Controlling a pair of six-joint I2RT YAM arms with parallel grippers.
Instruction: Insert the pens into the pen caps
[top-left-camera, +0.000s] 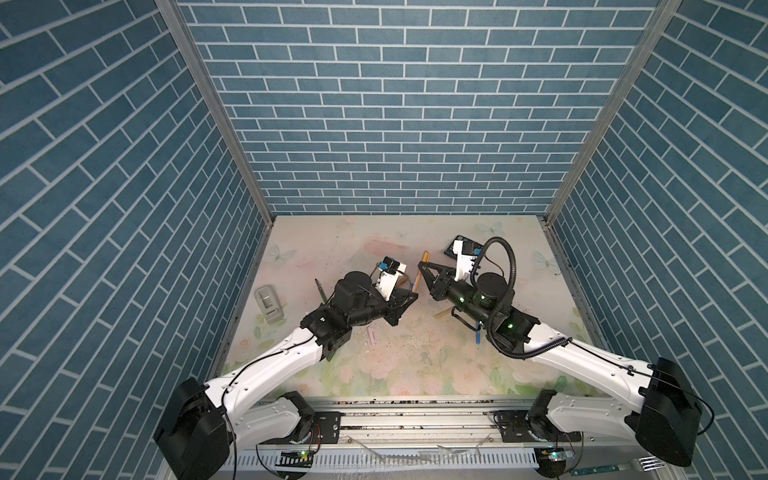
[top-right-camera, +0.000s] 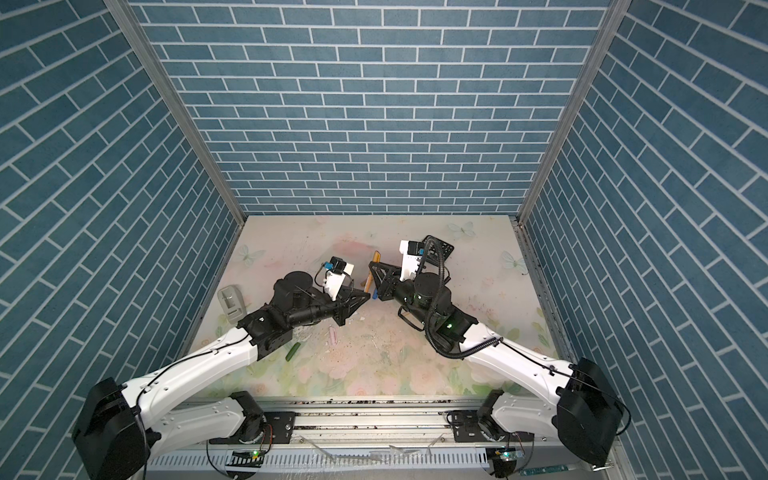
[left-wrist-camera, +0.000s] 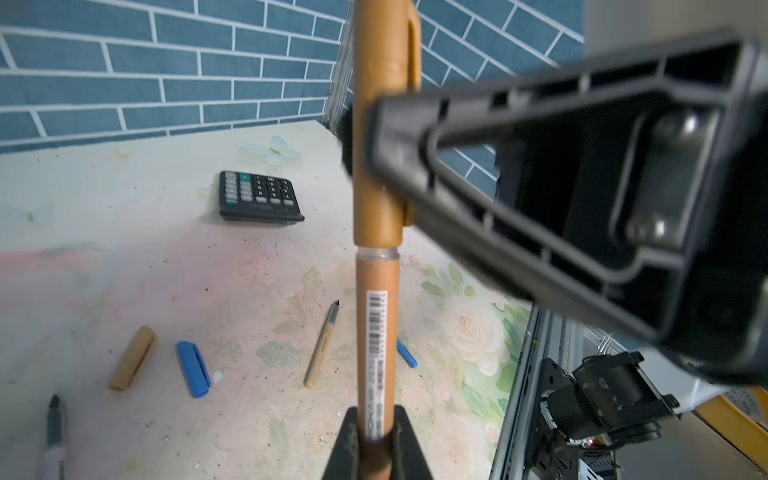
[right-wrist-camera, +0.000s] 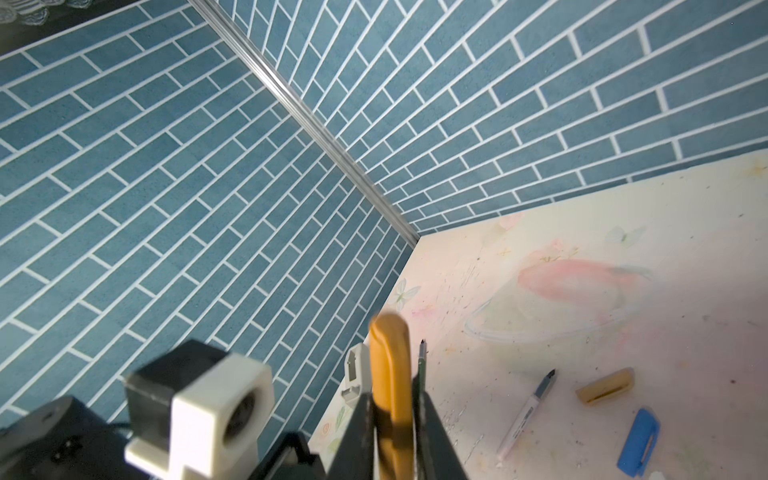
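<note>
So left gripper (left-wrist-camera: 376, 419) is clamping the brown pen (left-wrist-camera: 376, 332), right gripper (right-wrist-camera: 391, 386) is straddling its brown cap (left-wrist-camera: 382, 50), can't tell if squeezing; floral table (top-left-camera: 415, 365), blue brick walls (top-left-camera: 395, 104) around.

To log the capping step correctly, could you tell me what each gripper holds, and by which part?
The left gripper clamps the brown pen by its rear barrel. The right gripper flanks its brown cap; whether it grips is unclear.

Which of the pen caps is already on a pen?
The brown cap, sitting over the brown pen held by the left gripper; the tan cap and blue cap lie loose on the table.
</note>
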